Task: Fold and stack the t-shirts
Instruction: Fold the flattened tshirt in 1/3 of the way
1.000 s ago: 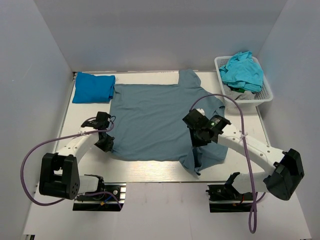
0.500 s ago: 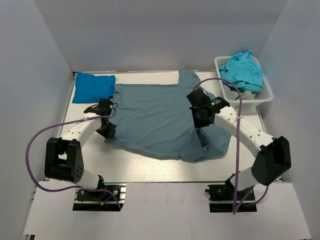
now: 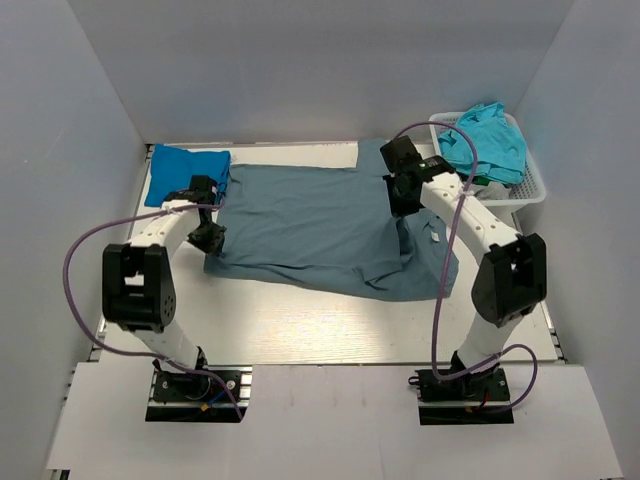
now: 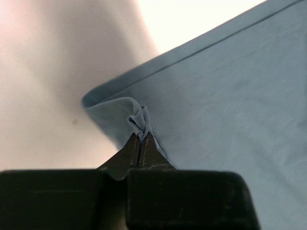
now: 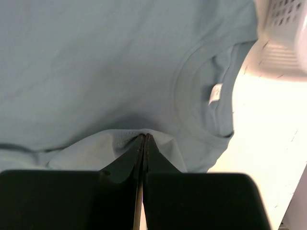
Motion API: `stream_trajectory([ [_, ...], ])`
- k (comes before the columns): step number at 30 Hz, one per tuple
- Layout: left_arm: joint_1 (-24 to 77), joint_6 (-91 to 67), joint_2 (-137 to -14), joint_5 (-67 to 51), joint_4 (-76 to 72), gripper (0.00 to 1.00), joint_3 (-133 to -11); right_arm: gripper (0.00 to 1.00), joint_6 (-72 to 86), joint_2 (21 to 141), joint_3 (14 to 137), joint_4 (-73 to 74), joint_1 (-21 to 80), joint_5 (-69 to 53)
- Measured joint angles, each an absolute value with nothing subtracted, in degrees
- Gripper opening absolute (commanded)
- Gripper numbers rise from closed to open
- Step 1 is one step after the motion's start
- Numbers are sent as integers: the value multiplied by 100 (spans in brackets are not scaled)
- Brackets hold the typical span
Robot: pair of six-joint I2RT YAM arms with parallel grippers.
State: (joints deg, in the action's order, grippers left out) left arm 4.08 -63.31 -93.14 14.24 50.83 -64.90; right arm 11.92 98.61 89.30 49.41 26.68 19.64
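Observation:
A large dusty grey-blue t-shirt (image 3: 320, 225) lies across the middle of the table, its near half lifted and folded toward the back. My left gripper (image 3: 211, 238) is shut on its left corner, and the pinched cloth (image 4: 139, 122) shows at the jaw tips in the left wrist view. My right gripper (image 3: 403, 192) is shut on a fold of the same shirt (image 5: 134, 139) near the collar (image 5: 201, 96). A folded bright blue t-shirt (image 3: 186, 172) lies at the back left. Turquoise t-shirts (image 3: 486, 140) fill the basket.
A white mesh basket (image 3: 530, 185) stands at the back right, close to my right arm; it also shows in the right wrist view (image 5: 288, 33). Grey walls close in the table on three sides. Purple cables loop from both arms.
Both grippers have moved away from me toward the back of the table, carrying the grey-blue shirt's near edge over the rest of it. The shirt now covers less of the table's front.

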Motion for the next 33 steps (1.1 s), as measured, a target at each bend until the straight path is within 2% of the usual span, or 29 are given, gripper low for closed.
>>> stream_trajectory([
  [9,290,-6176,-10739,1339,5028,0,-7533,0,1013,11209,10495,4904,2187,2005],
  [10,276,-6171,-10820,1343,5039,4,-7638,0,993,11375,10694,4904,2143,1990],
  [13,235,-6110,-10962,1378,5059,34,-7905,0,952,11815,11120,4880,2053,1951],
  [14,220,-6080,-11008,1389,5061,54,-8003,0,928,11948,11220,4869,2034,1942],
  [15,209,-6014,-11059,1396,5059,59,-8112,0,882,12060,11312,4864,2023,1933],
  [16,193,-6001,-11144,1402,5052,63,-8267,19,838,12184,11426,4860,2012,1929],
  [17,185,-5953,-11231,1402,5065,71,-8427,30,810,12331,11566,4862,1992,1922],
  [18,178,-5889,-11327,1404,5074,74,-8591,55,757,12455,11719,4862,1988,1927],
  [19,169,-5857,-11413,1404,5096,82,-8742,90,714,12610,11920,4869,1988,1935],
  [20,165,-5817,-11489,1413,5131,85,-8888,90,668,12761,12143,4882,1988,1938],
  [21,161,-5784,-11533,1424,5162,100,-8991,90,609,12862,12300,4873,1988,1951],
  [24,161,-5714,-11535,1529,5360,100,-9126,90,578,12912,12411,4890,1988,1986],
  [27,161,-5675,-11404,1590,5605,100,-9126,90,639,12556,11926,4831,1990,1973],
  [33,207,-5404,-10785,1579,5760,100,-9102,90,937,10674,9463,4567,1955,1739],
])
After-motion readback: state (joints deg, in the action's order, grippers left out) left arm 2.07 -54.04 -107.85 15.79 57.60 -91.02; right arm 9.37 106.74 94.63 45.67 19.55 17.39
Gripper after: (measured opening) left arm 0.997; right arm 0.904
